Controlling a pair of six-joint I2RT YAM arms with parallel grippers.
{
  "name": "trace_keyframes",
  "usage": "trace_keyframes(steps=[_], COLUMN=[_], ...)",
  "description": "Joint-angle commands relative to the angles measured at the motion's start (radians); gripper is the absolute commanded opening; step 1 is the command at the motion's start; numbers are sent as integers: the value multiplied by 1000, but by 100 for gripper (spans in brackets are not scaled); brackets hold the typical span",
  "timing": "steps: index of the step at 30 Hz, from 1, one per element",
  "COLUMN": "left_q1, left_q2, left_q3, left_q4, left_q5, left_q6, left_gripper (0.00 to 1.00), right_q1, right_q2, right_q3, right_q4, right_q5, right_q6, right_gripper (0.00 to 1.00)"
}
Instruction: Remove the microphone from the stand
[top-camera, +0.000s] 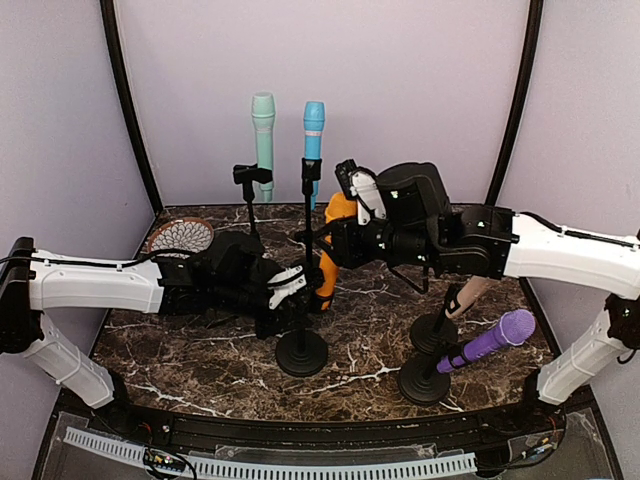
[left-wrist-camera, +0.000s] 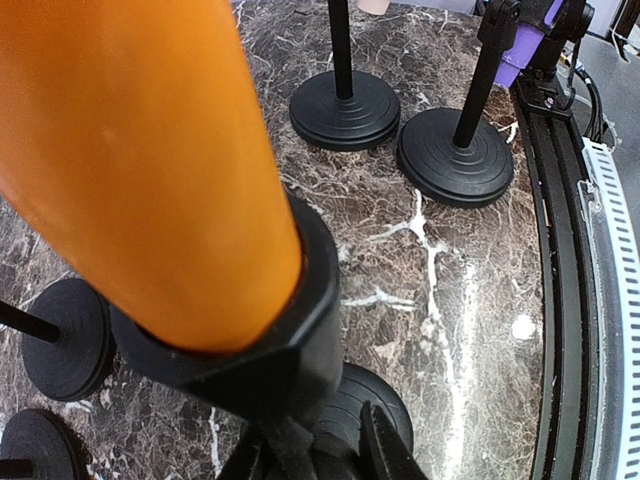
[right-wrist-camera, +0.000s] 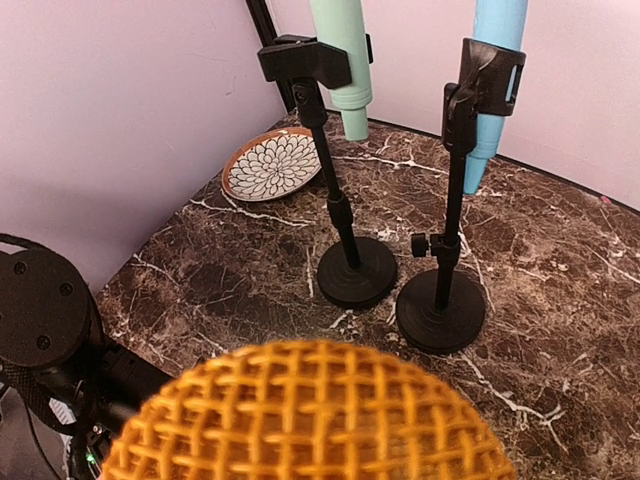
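The orange microphone (top-camera: 328, 262) stands tilted in the black clip (left-wrist-camera: 250, 350) of the middle stand, whose round base (top-camera: 302, 353) rests on the marble table. Its mesh head (right-wrist-camera: 310, 420) fills the bottom of the right wrist view and hides that gripper's fingers. In the top view my right gripper (top-camera: 337, 238) is shut on the microphone's upper part. My left gripper (top-camera: 290, 290) is shut on the stand's pole just under the clip. One of its fingers (left-wrist-camera: 385, 450) shows beside the pole in the left wrist view.
A green microphone (top-camera: 263, 130) and a blue microphone (top-camera: 314, 130) stand in stands at the back. A purple microphone (top-camera: 500, 337) and a beige one (top-camera: 470, 295) sit in stands at front right. A patterned plate (top-camera: 180, 237) lies at back left.
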Motion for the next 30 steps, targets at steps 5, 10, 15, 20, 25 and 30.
trace_keyframes(steps=[5, 10, 15, 20, 25, 30], left_q1=[-24, -26, -29, -28, -30, -29], left_q2=[23, 24, 25, 24, 25, 25], left_q3=[-4, -3, -3, -4, -4, -4], left_q4=[-79, -80, -80, -77, -77, -77], left_q5=[1, 0, -10, -27, -27, -25], left_q6=[48, 48, 49, 51, 50, 50], left_gripper=[0, 0, 0, 0, 0, 0], right_q1=[-23, -24, -24, -21, -21, -21], right_q2=[-118, -126, -88, -46, -22, -20], right_q3=[-50, -62, 2, 50, 79, 88], right_q4=[246, 248, 160, 94, 42, 19], right_q5=[-48, -28, 61, 115, 183, 217], right_q6=[0, 23, 66, 87, 107, 113], right_gripper=[12, 12, 11, 10, 10, 10])
